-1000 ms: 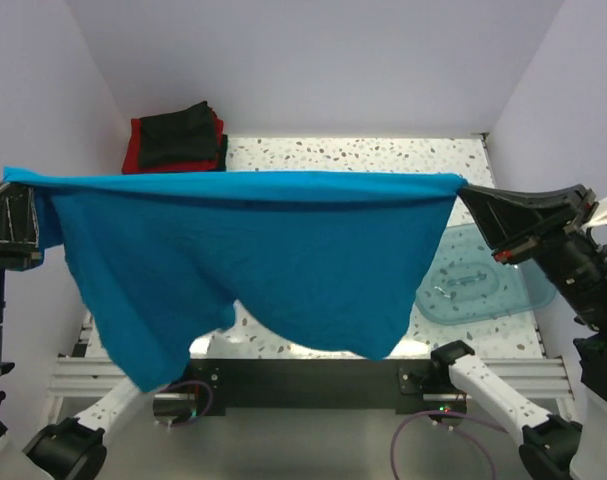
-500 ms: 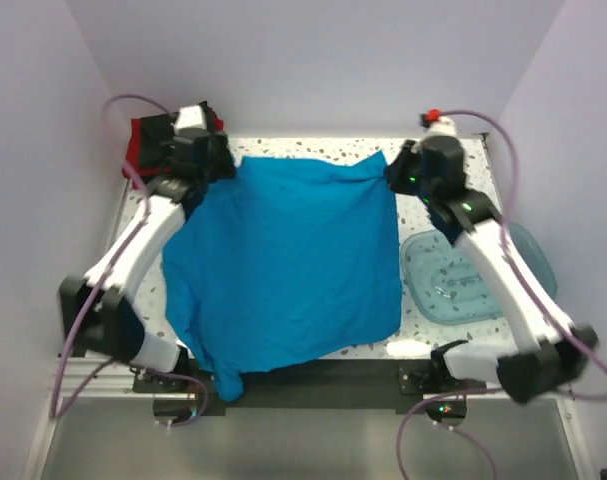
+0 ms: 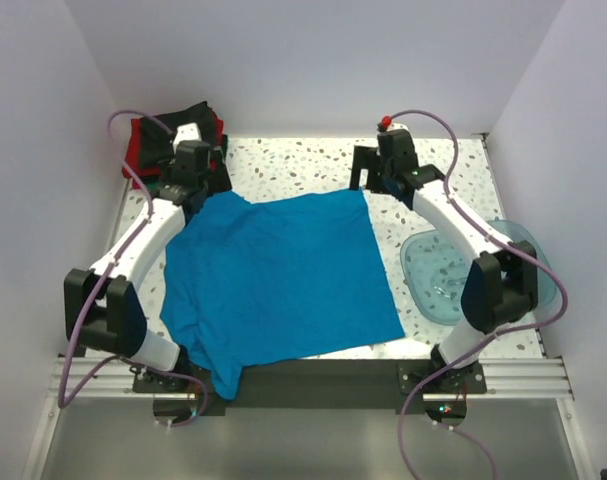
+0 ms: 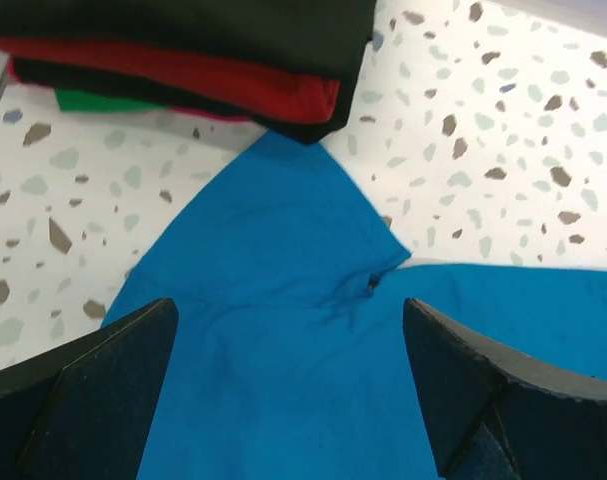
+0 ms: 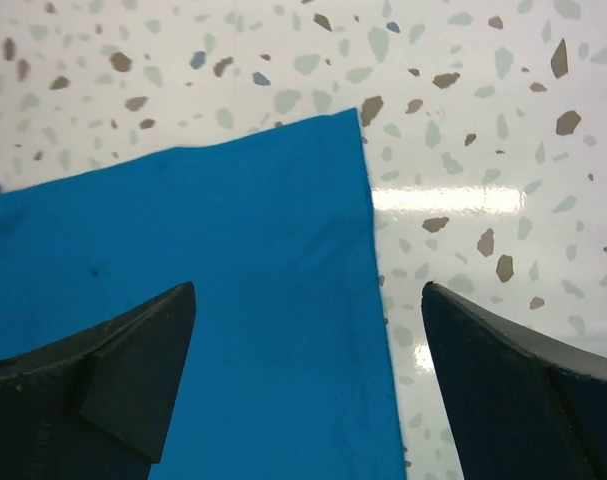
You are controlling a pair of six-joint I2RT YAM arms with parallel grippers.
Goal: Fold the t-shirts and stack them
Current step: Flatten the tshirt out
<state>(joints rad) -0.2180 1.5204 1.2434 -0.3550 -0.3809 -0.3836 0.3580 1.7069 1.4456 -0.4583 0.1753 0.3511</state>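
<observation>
Shirt (image 3: 283, 280) lies spread on the table (image 3: 433, 165), length seemingly running left to right, sleeve end under the left claw (image 4: 288, 400), hem corner under the right claw (image 5: 308, 390). Both gape wide, empty. Half a second ago that far edge was stretched between them, farther back.

Pale lilac walls (image 3: 313, 60) close in a white speckled terrazzo table (image 3: 303, 160), brightly lit with glare

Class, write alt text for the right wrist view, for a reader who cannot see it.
A bright blue cloth t-shirt lies flat on a white speckled table, its corner near the top. The right gripper is open over it, dark fingers in both lower corners.
</observation>
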